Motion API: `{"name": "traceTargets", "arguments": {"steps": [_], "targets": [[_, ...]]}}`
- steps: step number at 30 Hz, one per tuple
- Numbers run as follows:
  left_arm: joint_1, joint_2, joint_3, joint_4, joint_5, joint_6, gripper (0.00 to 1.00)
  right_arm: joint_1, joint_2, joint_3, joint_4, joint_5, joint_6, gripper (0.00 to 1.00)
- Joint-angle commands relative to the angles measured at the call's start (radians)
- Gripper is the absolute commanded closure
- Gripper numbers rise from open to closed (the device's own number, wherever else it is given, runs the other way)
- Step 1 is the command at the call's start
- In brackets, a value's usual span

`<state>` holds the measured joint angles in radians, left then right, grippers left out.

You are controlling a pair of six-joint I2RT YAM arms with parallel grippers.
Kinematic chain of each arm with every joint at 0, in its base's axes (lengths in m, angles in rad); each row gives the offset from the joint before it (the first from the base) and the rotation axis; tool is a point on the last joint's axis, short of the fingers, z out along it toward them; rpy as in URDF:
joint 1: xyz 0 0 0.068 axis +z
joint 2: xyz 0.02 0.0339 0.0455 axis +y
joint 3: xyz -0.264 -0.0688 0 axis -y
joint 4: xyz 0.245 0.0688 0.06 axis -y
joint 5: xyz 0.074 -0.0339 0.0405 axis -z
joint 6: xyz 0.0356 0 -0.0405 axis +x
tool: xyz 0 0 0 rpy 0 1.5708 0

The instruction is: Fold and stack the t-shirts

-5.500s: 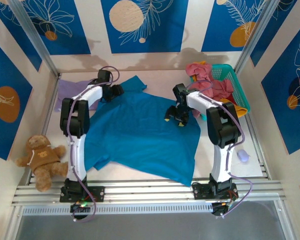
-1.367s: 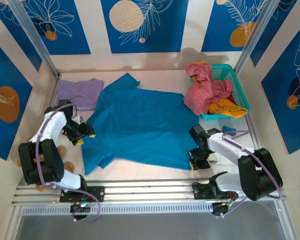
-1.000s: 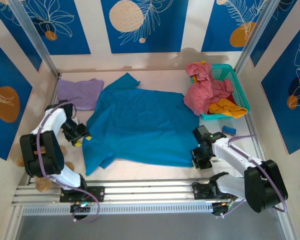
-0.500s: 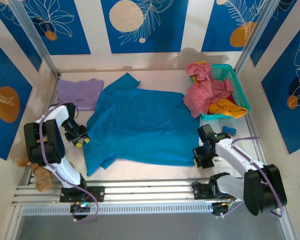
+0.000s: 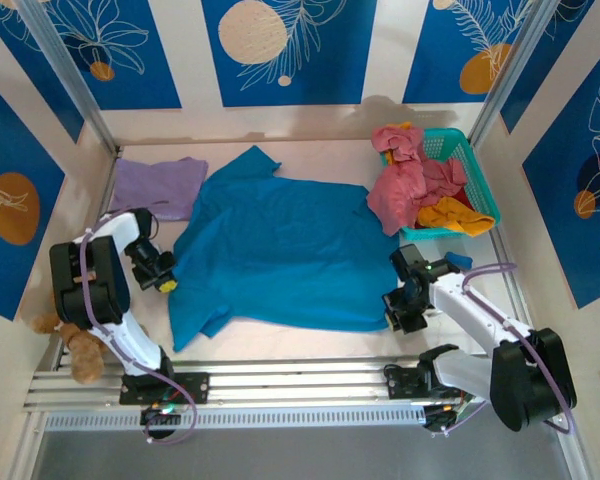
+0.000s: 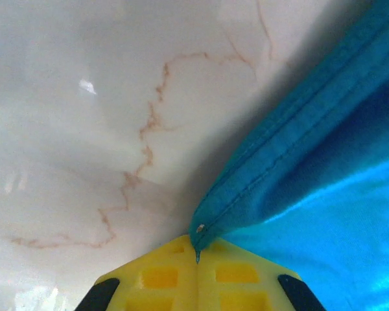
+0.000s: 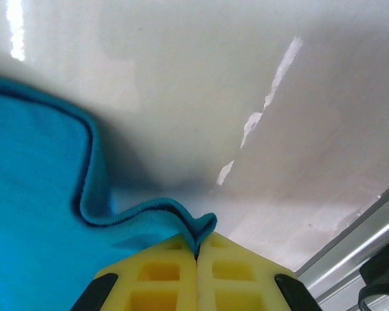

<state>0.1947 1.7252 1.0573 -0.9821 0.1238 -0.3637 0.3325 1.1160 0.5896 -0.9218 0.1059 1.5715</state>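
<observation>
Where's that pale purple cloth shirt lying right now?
In the overhead view, the pale purple cloth shirt lies at the far left of the table, just left of the spread-out teal-blue cloth shirt.

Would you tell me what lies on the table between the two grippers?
The teal-blue t-shirt, spread flat, fills the stretch from the left gripper to the right gripper in the top view; each pinches its edge.

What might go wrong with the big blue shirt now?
The left gripper and right gripper each pinch only a thin bit of the edge of the teal-blue shirt, so it may slip out when lifted. The rose-pink shirt hangs from the basket right by its far corner and might get dragged along.
</observation>
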Motion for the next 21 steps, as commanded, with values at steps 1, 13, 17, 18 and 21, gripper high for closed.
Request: {"name": "traceTargets", "arguments": {"steps": [1,13,17,18,21], "targets": [[0.009,-0.056,0.028,-0.083,0.026,0.022,1.00,0.017,-0.010,0.034,-0.063,0.050,0.001,1.00],[0.011,-0.004,0.197,-0.200,0.059,0.049,1.00,-0.011,-0.002,0.082,-0.045,0.055,-0.005,1.00],[0.010,0.011,0.222,-0.209,0.091,0.046,1.00,-0.028,0.003,0.089,-0.031,0.043,-0.022,1.00],[0.011,0.016,0.236,-0.215,0.109,0.043,1.00,-0.033,0.005,0.095,-0.032,0.043,-0.026,1.00],[0.011,0.031,0.284,-0.234,0.135,0.037,1.00,-0.050,0.010,0.109,-0.025,0.042,-0.040,1.00]]}}
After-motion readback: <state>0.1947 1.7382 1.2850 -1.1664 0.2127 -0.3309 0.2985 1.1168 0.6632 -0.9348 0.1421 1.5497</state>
